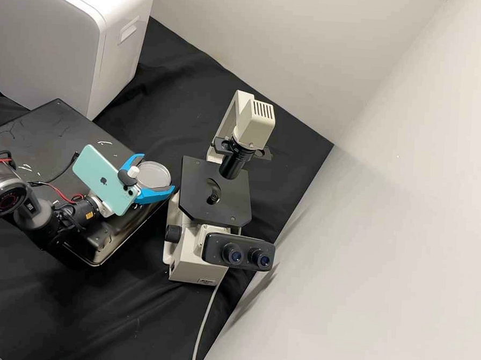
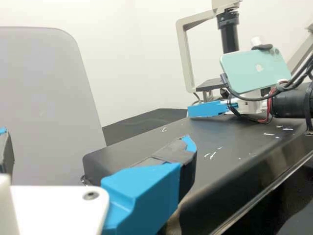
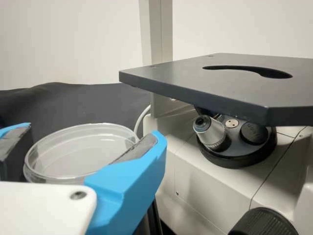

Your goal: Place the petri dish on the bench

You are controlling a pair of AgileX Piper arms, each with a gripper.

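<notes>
My right pincer (image 1: 157, 174) is closed on the petri dish (image 1: 155, 172), one blue finger on each side of its rim. From the high view I see the dish held level, just beside the microscope (image 1: 208, 237) and over the near corner of the glossy black case (image 1: 44, 132) that sits on the cloth-covered bench (image 1: 175, 96). Whether anything is under it I cannot tell from there. My right wrist view gives what the high one hides: the dish (image 3: 73, 152) sits lower than the dark stage (image 3: 220, 85), with the objective lenses (image 3: 211, 131) tucked under that stage. The dish is clear, round and shallow with a low wall, and looks empty. My left pincer (image 2: 95, 139) stands wide with nothing between its fingers. Its wrist view looks along the case top, past the white appliance (image 2: 44, 103), toward the teal phone (image 2: 252, 68) on my right wrist.
</notes>
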